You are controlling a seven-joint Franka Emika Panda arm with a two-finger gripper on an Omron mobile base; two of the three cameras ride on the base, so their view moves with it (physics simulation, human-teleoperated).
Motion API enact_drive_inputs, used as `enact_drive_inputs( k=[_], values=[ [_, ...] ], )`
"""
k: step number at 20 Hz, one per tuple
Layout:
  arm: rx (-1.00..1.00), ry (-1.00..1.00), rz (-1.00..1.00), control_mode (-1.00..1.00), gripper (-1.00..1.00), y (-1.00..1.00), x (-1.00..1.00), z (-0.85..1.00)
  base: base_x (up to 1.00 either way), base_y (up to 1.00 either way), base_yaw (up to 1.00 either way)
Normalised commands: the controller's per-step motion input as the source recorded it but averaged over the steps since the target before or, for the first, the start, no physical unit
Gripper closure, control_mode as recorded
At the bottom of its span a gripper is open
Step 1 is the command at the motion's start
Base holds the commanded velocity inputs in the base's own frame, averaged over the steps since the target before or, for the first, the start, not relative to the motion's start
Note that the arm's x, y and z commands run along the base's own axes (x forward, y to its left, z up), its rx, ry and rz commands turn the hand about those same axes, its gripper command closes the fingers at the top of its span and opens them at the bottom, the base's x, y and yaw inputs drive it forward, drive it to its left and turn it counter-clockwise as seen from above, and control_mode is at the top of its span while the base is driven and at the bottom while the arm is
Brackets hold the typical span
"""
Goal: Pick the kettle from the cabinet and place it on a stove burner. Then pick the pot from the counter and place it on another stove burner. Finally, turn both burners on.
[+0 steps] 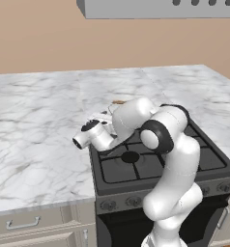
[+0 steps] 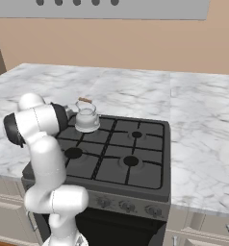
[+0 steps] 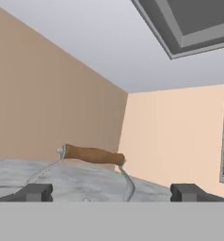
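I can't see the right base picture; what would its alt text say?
A small silver-grey metal kettle sits on the back-left burner of a dark range, set into a white marble counter. The white robot arm rises at left.

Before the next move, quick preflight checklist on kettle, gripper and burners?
1. Kettle seated on the rear-left burner, upright: ok.
2. Gripper open, nothing between its fingertips: ok.
3. Gripper clear of the kettle handle: cannot tell; in the hand view the wooden bar sits just beyond the tips.
4. A second burner free for the pot, front-left one bare: ok.
5. Front knobs reachable, not blocked: ok.
6. Burners lit: not ok, no flame seen.
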Motion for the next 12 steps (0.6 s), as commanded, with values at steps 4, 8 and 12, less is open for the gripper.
enact_drive_inputs(
  k=[4, 8, 12],
  values=[
    [0.00, -0.05, -0.06, -1.00, -1.00, 0.16, -0.37, 0.41, 0.00, 0.00, 0.00],
    [0.00, -0.03, -0.03, -1.00, -1.00, 0.14, -0.40, 0.38, 0.00, 0.00, 0.00],
    [0.02, 0.00, -0.04, -1.00, -1.00, 0.10, -0.49, 0.32, 0.00, 0.00, 0.00]
  ],
)
